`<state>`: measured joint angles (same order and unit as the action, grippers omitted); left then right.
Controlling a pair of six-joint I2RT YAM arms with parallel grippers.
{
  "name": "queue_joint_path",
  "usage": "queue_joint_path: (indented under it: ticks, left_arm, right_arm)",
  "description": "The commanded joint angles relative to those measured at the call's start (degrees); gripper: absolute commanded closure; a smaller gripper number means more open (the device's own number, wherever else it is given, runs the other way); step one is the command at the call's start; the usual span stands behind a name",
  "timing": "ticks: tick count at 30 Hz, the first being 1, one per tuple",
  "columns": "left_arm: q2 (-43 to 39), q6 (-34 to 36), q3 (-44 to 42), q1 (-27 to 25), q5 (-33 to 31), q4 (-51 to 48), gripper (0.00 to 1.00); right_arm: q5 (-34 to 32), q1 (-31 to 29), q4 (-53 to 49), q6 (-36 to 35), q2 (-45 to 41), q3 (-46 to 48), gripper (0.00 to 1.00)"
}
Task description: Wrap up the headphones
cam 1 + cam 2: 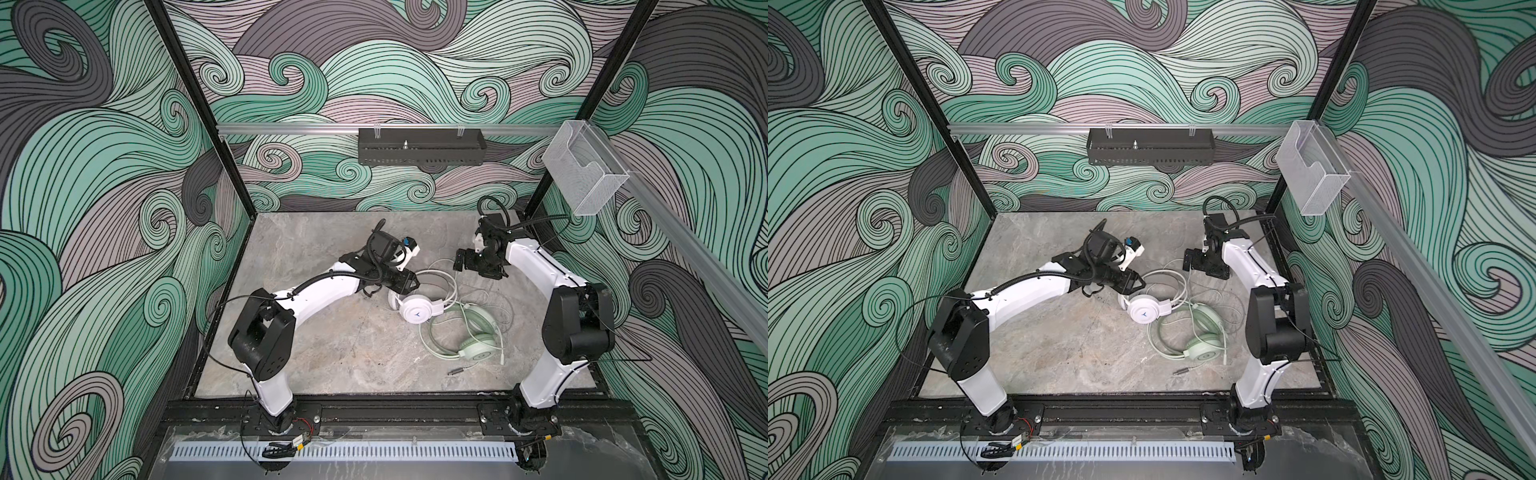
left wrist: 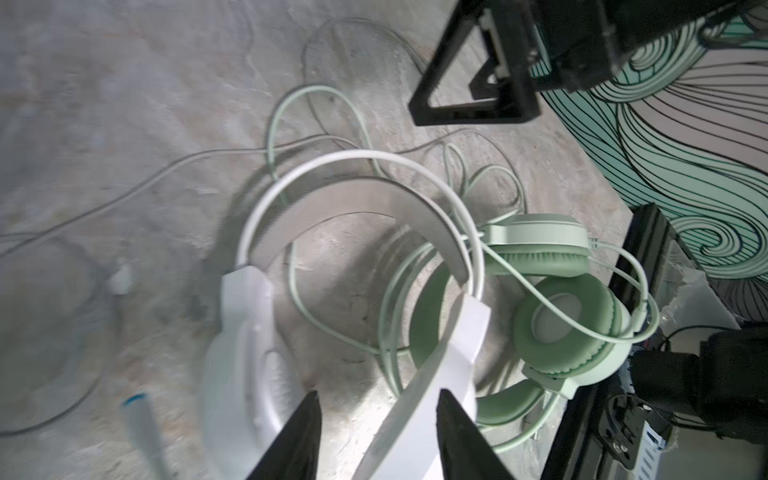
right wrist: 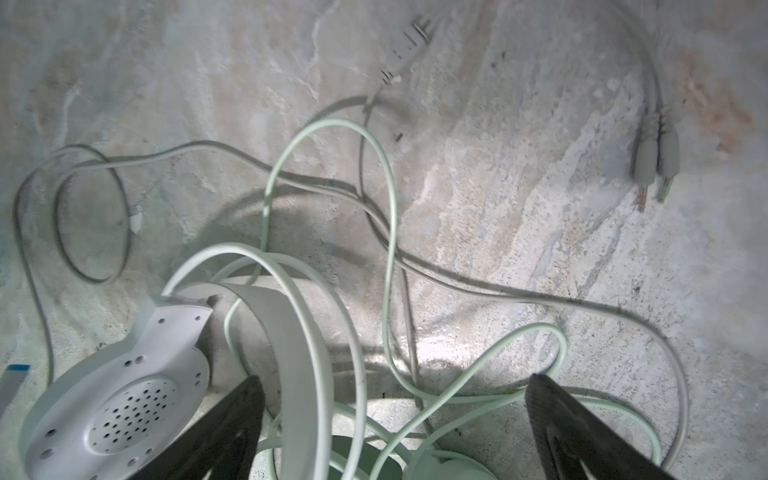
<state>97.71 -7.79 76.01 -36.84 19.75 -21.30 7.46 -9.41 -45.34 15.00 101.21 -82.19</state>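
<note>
- The left gripper (image 2: 378, 397) sits low over the white headset (image 1: 415, 313), jaws part-way open and astride the arm joining band to earcup; bare counter (image 1: 332, 353) shows between one finger and that arm, so we judge it has no firm hold.
- The right gripper (image 3: 395, 399) hangs above the tangle, jaws spread wide and nothing between them; loose loops of cable and part of the white headset lie beneath it.
- The white headset lies near the middle of the counter, one earcup facing up in both top views; the green headset (image 1: 478, 351) lies just beside it, toward the right arm's base, and their bands touch.
- Neither lead is wound; the white cable (image 3: 494, 289) and the green cable (image 3: 390, 195) sprawl in open loops and cross each other; a pair of plugs (image 3: 656, 153) lies free, well apart from both headsets.
- We judge the task to be at its outset; the step in hand is getting the white headset secured.
- Next, one gripper needs a firm clamp on the band to steady the headset; the other must pinch the white cable where it runs clear of the green loops and draw it free before winding; the cable is thin and flat on the counter, so we would come straight down over it.
</note>
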Motion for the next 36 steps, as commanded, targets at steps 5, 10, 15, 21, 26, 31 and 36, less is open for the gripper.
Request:
queue_joint_path:
  ticks: [5,10,15,21,26,31,36]
  left_arm:
    - [-11.3,0.6,-9.3,7.2,-0.7,-0.2,0.50]
    - [-18.1,-0.4,-13.7,7.9,-2.5,4.1,0.50]
    - [-22.0,-0.5,-15.2,8.3,-3.6,5.9,0.49]
    - [-24.3,1.7,-15.7,9.4,-4.6,4.3,0.49]
    - [-27.3,0.8,-18.0,10.7,-6.1,4.0,0.49]
    - [-31.5,0.4,-20.6,11.5,-9.2,3.0,0.49]
    - [-34.8,-0.1,-21.8,12.2,-11.4,0.5,0.49]
  right_arm:
    - [0.0,-8.8,-6.9,-0.4,2.8,-3.7,0.01]
    - [-2.5,-9.7,-9.5,-1.0,4.6,-2.7,0.04]
    - [-3.8,-9.8,-9.8,-1.3,6.4,-0.5,0.09]
    - [-4.4,-10.5,-9.3,-2.1,9.2,-0.6,0.23]
    - [-4.5,-11.6,-9.5,-3.6,9.6,-2.5,0.44]
    - [-4.6,-13.0,-10.6,-5.2,12.2,-5.8,0.69]
    - [-5.8,-14.2,-10.9,-7.6,14.4,-9.6,0.84]
